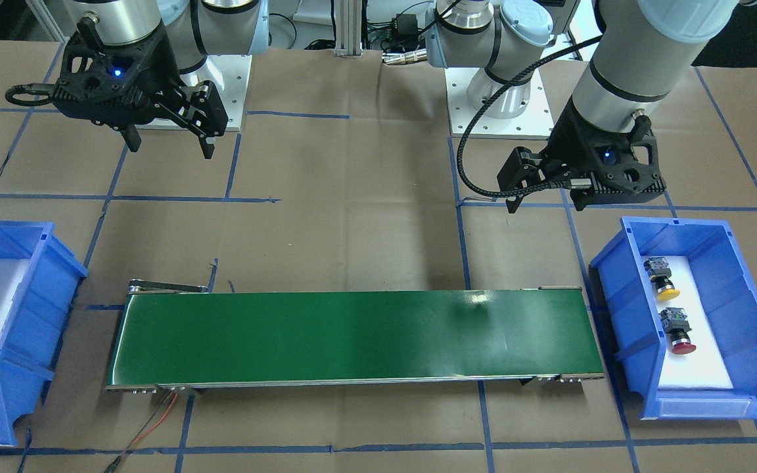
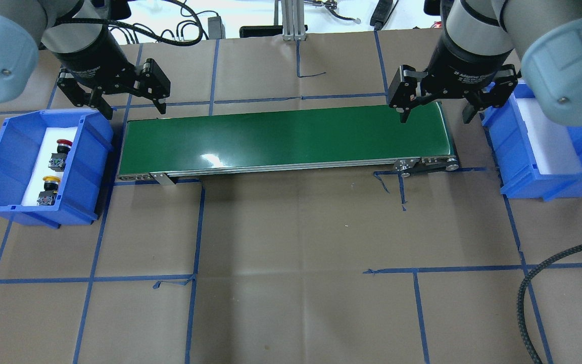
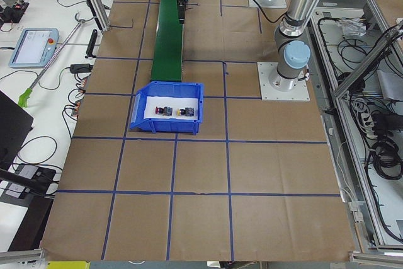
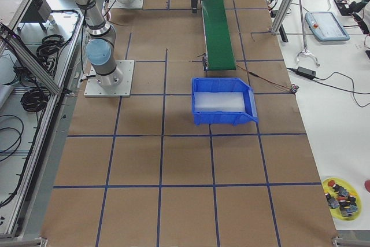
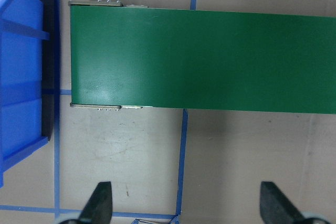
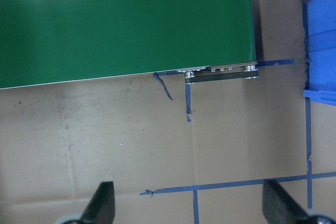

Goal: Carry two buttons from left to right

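Both buttons lie on their sides on the white liner of the left blue bin (image 2: 88, 167), at the left end of the desk (image 2: 296, 253). The red button (image 2: 60, 153) is the farther from the robot and the yellow button (image 2: 48, 188) the nearer. They lie in a line, close together but not touching, with their caps pointing away from the robot.

The left jaws hang high above the desk, spread wide with nothing between them. In the left wrist view their fingertips (image 5: 102, 203) frame bare brown paper beside the left end of the green conveyor belt (image 2: 286, 139). Only the bin's edge shows there, so both buttons lie well outside the jaws, off to their side.

The right jaws are also wide apart and hold nothing. They hang above the bare paper beside the belt's right end, near the right blue bin (image 2: 518, 156).
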`<action>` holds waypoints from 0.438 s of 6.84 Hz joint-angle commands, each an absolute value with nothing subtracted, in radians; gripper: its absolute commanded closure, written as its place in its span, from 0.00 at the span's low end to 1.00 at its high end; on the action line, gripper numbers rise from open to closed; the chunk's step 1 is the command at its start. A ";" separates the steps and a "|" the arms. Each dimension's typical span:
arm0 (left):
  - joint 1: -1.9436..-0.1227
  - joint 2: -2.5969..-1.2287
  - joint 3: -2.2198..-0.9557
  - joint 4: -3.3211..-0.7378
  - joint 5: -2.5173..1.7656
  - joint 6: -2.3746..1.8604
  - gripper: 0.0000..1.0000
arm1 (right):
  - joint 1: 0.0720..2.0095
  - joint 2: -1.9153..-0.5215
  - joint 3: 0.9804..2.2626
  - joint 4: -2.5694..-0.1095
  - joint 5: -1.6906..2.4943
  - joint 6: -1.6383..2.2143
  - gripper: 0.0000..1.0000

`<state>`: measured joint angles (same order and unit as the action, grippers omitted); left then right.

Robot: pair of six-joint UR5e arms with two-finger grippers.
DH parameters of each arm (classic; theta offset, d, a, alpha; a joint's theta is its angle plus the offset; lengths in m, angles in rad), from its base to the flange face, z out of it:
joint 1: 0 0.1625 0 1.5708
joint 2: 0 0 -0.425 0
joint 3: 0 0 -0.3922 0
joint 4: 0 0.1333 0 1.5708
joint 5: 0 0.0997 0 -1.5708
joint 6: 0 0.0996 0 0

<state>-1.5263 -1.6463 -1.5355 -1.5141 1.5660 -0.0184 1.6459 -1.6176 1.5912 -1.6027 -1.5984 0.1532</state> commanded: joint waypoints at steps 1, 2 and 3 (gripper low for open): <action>-1.526 -1.646 -1.536 -1.514 1.566 -0.018 0.00 | 1.646 -1.615 1.592 -1.603 -1.598 0.153 0.00; -1.526 -1.643 -1.536 -1.514 1.571 -0.018 0.00 | 1.646 -1.611 1.592 -1.603 -1.598 0.153 0.00; -1.526 -1.641 -1.536 -1.514 1.566 -0.018 0.00 | 1.644 -1.605 1.591 -1.603 -1.598 0.150 0.00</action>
<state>-1.5263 -1.6435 -1.5355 -1.5141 1.5682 -0.0184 1.6457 -1.6108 1.5918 -1.6030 -1.5984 0.1527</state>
